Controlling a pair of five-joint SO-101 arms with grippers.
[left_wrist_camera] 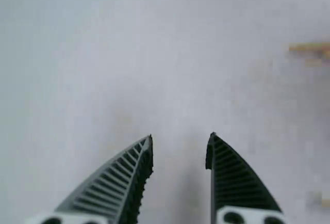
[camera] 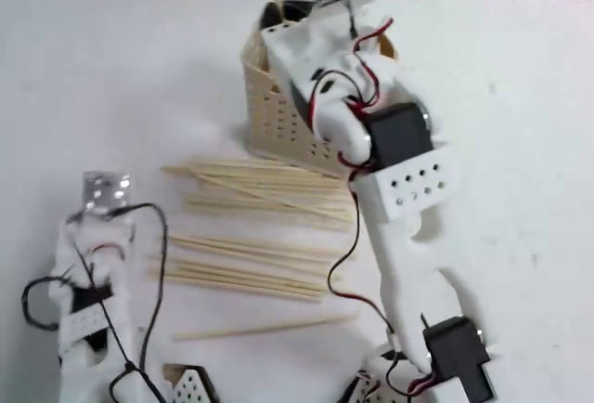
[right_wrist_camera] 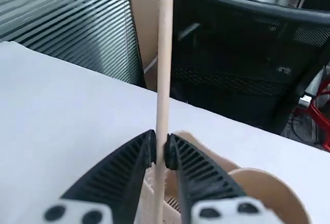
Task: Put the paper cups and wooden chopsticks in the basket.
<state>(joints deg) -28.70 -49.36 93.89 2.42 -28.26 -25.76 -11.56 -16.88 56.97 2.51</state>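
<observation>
Upright over the cream basket (camera: 275, 117), one wooden chopstick (right_wrist_camera: 165, 53) is pinched in the right hand (right_wrist_camera: 160, 149), whose jaws close narrowly on it. More loose chopsticks (camera: 260, 194) lie in rough rows on the white desk (camera: 111, 78), just beside the basket and between the two arms. The left hand (left_wrist_camera: 180, 144) hangs above bare desk with its jaws parted, holding nothing.
</observation>
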